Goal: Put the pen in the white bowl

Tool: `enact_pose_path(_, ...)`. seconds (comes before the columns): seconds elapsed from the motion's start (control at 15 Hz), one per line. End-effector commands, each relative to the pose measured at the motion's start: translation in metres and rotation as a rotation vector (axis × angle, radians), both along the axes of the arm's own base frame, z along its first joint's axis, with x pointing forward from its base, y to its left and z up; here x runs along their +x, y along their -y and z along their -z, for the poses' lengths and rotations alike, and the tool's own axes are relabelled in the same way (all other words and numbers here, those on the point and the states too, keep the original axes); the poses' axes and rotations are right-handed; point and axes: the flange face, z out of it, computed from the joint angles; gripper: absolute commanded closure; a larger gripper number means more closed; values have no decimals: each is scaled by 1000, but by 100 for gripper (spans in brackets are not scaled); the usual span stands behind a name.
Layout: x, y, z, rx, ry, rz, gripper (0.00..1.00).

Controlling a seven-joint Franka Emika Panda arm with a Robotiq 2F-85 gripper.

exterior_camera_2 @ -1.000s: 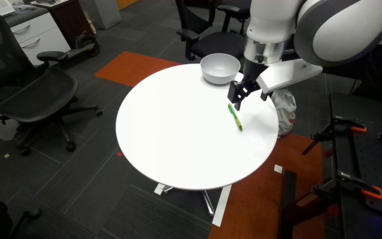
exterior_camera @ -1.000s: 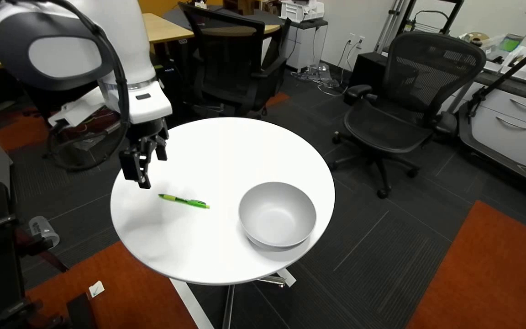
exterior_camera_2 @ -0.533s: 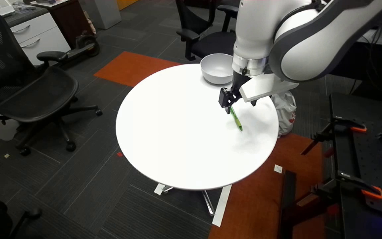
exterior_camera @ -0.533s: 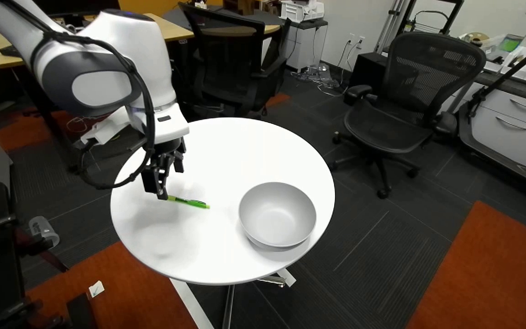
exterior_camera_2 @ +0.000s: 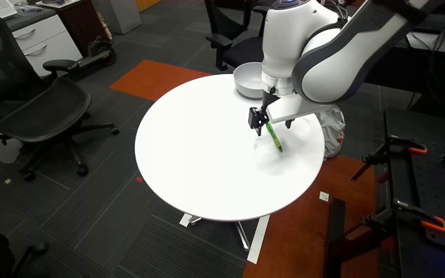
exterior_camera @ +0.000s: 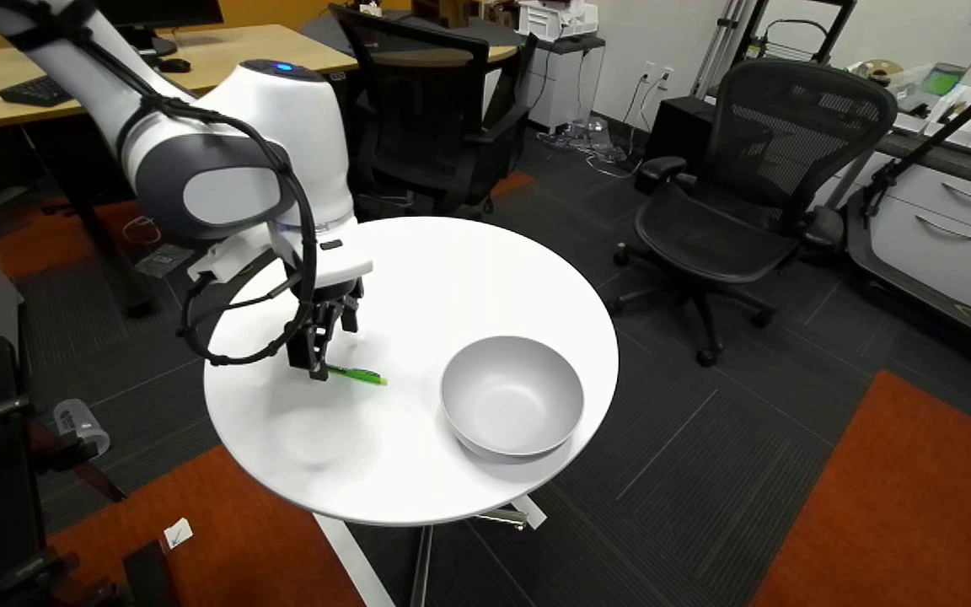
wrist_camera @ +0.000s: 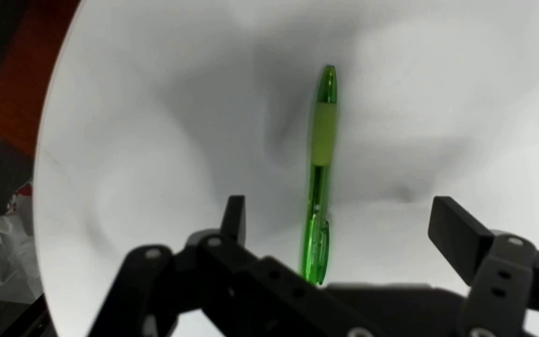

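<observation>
Over to a round white table (exterior_camera: 443,278), with a black mesh chair (exterior_camera: 780,152) near it on dark carpet (exterior_camera: 637,539), and straight to the green pen (wrist_camera: 318,175), lying flat on that table! Running its long axis nearly up-and-down in the wrist view, pointing its tip to the top and a touch right, with the clip end below, partly covered by the gripper (wrist_camera: 339,206). Look at those jaws: spread wide, seen on either side of the pen, apart from it. Checking an exterior view: aiming its clip end toward the white bowl (exterior_camera: 512,396), set upright near the table's edge, with the tip hidden behind the gripper.
</observation>
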Motion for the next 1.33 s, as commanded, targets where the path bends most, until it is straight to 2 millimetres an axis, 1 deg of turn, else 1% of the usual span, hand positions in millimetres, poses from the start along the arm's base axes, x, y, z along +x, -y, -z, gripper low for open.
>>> enact_pose_path(0.0,5,1,9,-4,12,20,0)
enact_pose_path(0.2,4,2,15,-12,2,27,0)
enact_pose_path(0.27,3,3,17,-18,4,29,25)
enact_pose_path(0.33,4,4,18,-21,2,26,27)
enact_pose_path(0.4,4,5,19,-24,1,27,34)
enact_pose_path(0.47,4,5,20,-26,1,27,44)
enact_pose_path(0.6,5,5,21,-28,4,25,57)
enact_pose_path(0.93,10,4,19,-31,13,19,96)
enact_pose_path(1.0,11,5,19,-32,13,18,100)
enact_pose_path(1.07,13,4,16,-32,18,15,100)
enact_pose_path(1.13,14,4,10,-40,28,8,98)
enact_pose_path(1.27,20,6,-10,-53,75,-8,97)
